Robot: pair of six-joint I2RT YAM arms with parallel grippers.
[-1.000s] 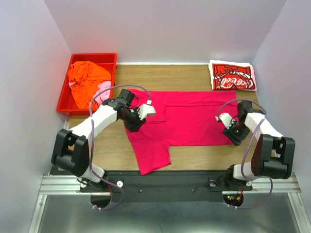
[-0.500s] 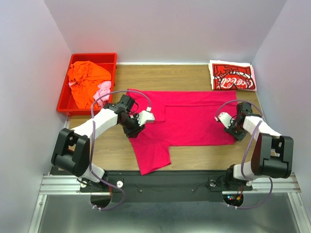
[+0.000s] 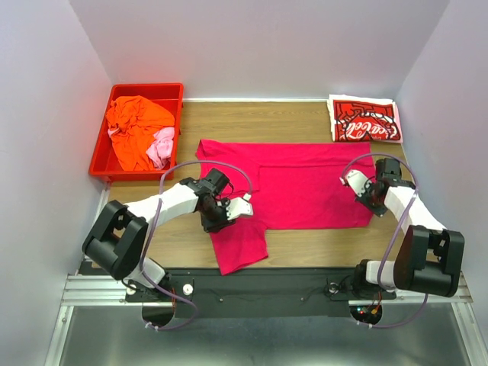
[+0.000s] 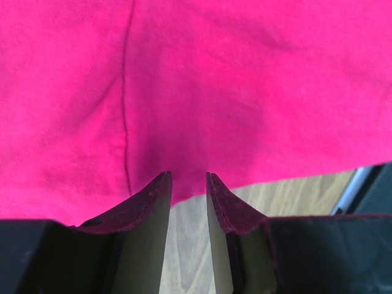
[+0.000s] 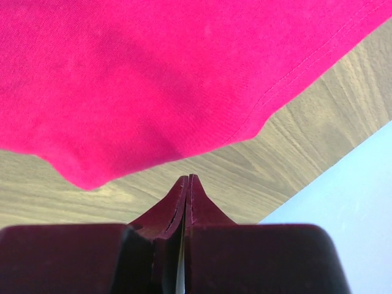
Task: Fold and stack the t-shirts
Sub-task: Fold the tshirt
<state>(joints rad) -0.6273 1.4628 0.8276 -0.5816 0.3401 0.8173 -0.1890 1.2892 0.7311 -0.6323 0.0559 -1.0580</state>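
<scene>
Fold in hand: the plain magenta-pink cloth t-shirt [image 3: 305,179] lies spread flat. Left gripper [image 4: 188,177], jaws apart, meets its near edge. Right gripper [image 5: 187,179], jaws together, sits just beside its hem corner and likely must open to pinch cloth.

Wood-grain table [image 3: 297,122], walled in white on three sides. Carries a magenta-pink t-shirt [image 3: 305,183] spread flat across the middle, with one part trailing to the near edge at left. Bears a folded red-and-white Coca-Cola t-shirt [image 3: 364,120] in the far right corner, just beyond the magenta one. Holds a red plastic bin [image 3: 149,90] at the far left corner.
</scene>
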